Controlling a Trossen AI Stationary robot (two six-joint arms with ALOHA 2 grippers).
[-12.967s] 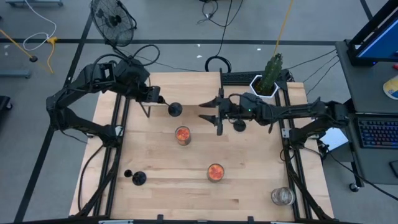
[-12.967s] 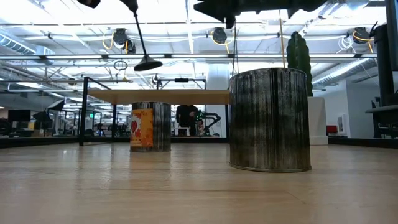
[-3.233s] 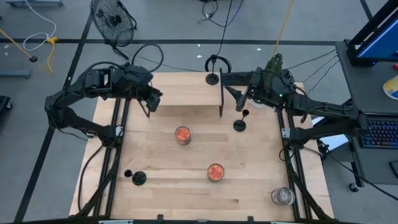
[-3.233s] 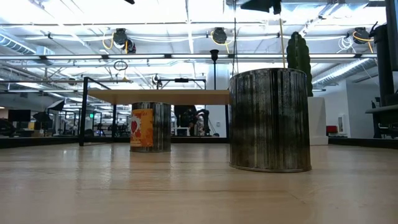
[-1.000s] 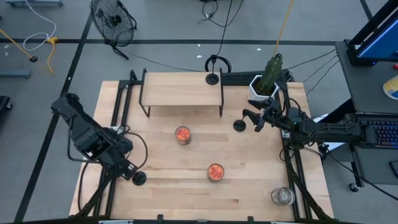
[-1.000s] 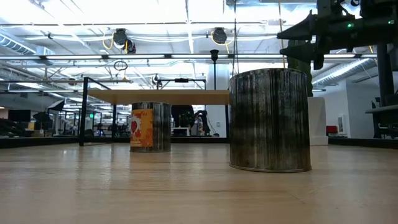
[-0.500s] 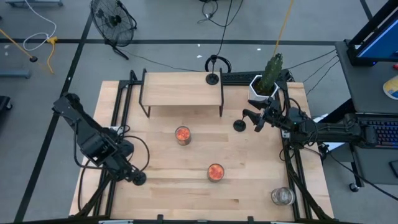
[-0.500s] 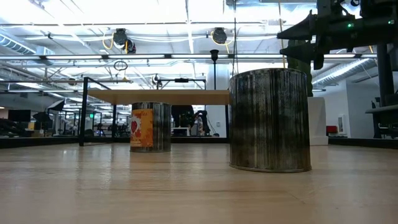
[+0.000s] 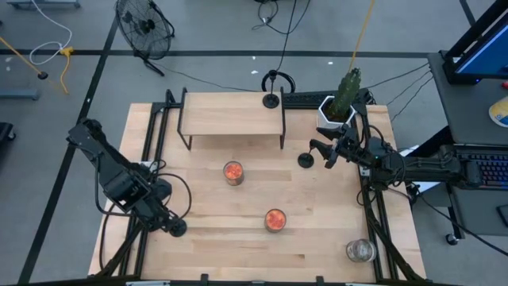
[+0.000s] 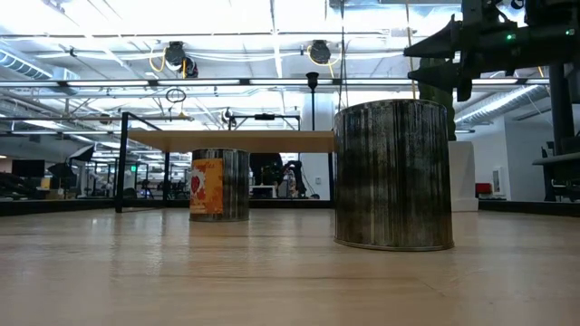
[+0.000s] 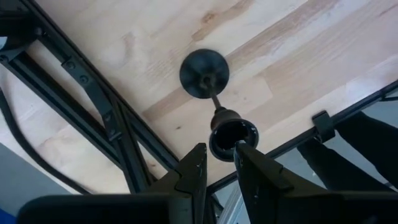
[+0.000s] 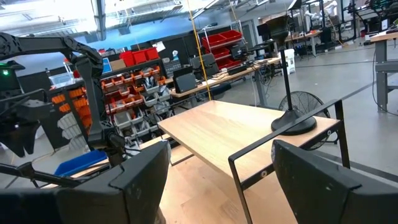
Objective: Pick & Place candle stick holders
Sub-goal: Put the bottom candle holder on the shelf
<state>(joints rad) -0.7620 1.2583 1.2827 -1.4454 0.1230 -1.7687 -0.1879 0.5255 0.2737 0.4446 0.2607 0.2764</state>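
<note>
While the right gripper [image 9: 320,148] waits at three o'clock, fingers wide, holding nothing, left gripper [image 11: 217,158] at eight o'clock, fingers narrow, just short of candle stick holder [image 11: 219,113] cup rim.

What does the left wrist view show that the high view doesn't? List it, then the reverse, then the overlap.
Left wrist only: the front-left holder's hollow cup, just beyond the left gripper. High only: two more holders, orange jars, clear jar, right gripper. Both: that front-left holder's base on the table.
</note>
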